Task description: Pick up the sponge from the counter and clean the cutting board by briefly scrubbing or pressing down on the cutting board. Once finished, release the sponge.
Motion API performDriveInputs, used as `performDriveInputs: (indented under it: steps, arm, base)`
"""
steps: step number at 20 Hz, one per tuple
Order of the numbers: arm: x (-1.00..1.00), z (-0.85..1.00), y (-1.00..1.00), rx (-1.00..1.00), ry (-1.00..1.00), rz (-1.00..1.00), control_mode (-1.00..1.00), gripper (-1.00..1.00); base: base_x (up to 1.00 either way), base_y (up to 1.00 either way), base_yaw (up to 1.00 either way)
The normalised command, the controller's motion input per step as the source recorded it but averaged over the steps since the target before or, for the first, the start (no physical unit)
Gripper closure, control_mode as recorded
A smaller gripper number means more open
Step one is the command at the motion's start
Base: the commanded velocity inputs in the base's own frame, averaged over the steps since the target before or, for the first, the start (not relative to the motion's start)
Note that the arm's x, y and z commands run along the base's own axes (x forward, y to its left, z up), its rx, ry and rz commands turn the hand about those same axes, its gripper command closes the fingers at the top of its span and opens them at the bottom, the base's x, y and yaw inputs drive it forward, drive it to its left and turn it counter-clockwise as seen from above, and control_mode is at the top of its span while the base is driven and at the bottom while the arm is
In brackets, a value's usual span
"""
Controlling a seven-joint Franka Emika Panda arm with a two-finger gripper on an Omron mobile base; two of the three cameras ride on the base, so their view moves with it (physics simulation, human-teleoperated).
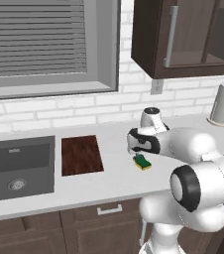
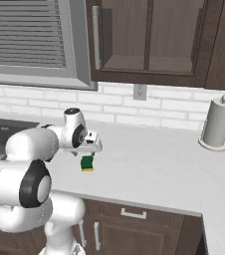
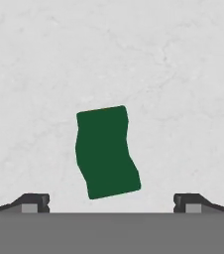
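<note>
The sponge (image 1: 143, 162) (image 2: 87, 163) (image 3: 106, 151), green on top and yellow below, lies flat on the light counter (image 1: 114, 144) (image 2: 149, 164) (image 3: 173, 74). My gripper (image 3: 111, 202) (image 1: 139, 153) (image 2: 87, 152) hangs straight above it, pointing down, open, with its two fingertips (image 3: 34, 202) spread wide to either side of the sponge and nothing between them. The cutting board (image 1: 81, 155), a dark reddish-brown slab, lies on the counter to the left of the sponge, beside the sink.
A dark sink basin (image 1: 17, 166) (image 2: 5, 134) sits left of the cutting board. A paper towel roll (image 1: 223, 104) (image 2: 217, 123) stands at the back right by the brick wall. Wall cabinets (image 1: 183, 34) (image 2: 154, 40) hang above.
</note>
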Motion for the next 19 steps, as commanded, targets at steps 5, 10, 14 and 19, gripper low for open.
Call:
performDriveInputs:
  steps: [5, 10, 14, 19]
  arm:
    - [-0.81, 0.99, 0.00, 0.04, -0.26, 0.00, -1.00, -1.00]
    - [-0.94, 1.00, -0.13, 0.05, -0.20, 0.00, -1.00, -1.00]
    - [-0.56, 0.88, -0.03, 0.01, -0.07, 0.00, -1.00, -1.00]
    - [-0.33, 0.79, 0.00, 0.00, -0.04, 0.00, -1.00, -1.00]
  base:
    - [0.00, 0.00, 0.00]
    - [0.00, 0.00, 0.00]
    - [0.00, 0.00, 0.00]
    - [0.00, 0.00, 0.00]
